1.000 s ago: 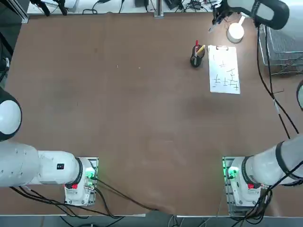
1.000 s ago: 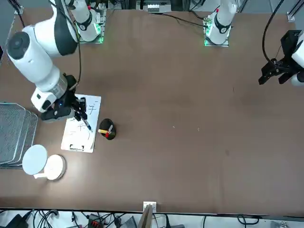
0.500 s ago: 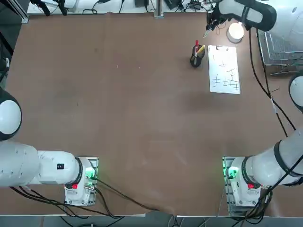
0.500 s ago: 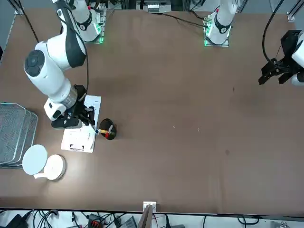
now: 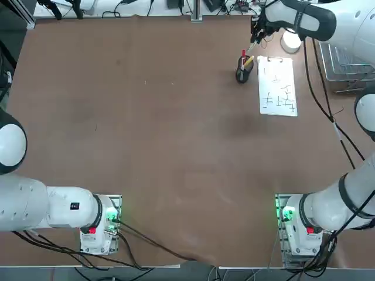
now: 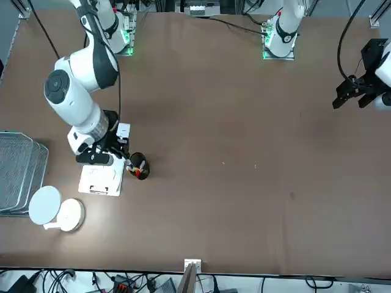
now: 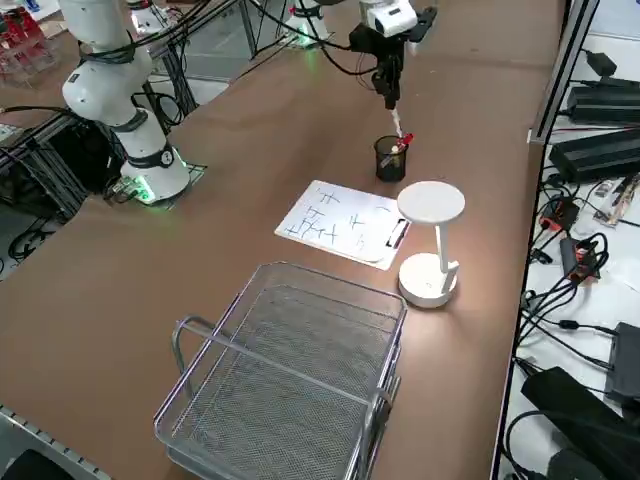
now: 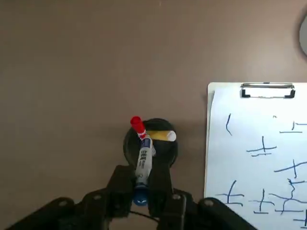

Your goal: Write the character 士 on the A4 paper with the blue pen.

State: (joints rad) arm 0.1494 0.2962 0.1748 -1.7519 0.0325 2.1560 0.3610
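My right gripper [image 8: 141, 194] is shut on the blue pen [image 8: 143, 165], a slim white stick with a blue end. It holds the pen just above a black pen cup [image 8: 165, 149] that contains a red pen [image 8: 137, 125] and a yellow pen [image 8: 161, 136]. The A4 paper [image 8: 259, 153] lies flat beside the cup, clipped at one short edge, with several small cross-like characters on it. From overhead, the gripper [image 5: 255, 36] is at the table's far right, beyond the cup [image 5: 242, 74] and left of the paper [image 5: 277, 86].
A white desk lamp [image 7: 430, 250] stands at the paper's clipped end. A wire basket [image 7: 290, 370] sits at the table's right edge beyond the paper. The rest of the brown table [image 5: 152, 129] is bare. Cables trail along the far edge.
My right arm has swung away from the lamp and the paper's clipped end toward the pen cup, carrying the blue pen. The grip has stayed shut.
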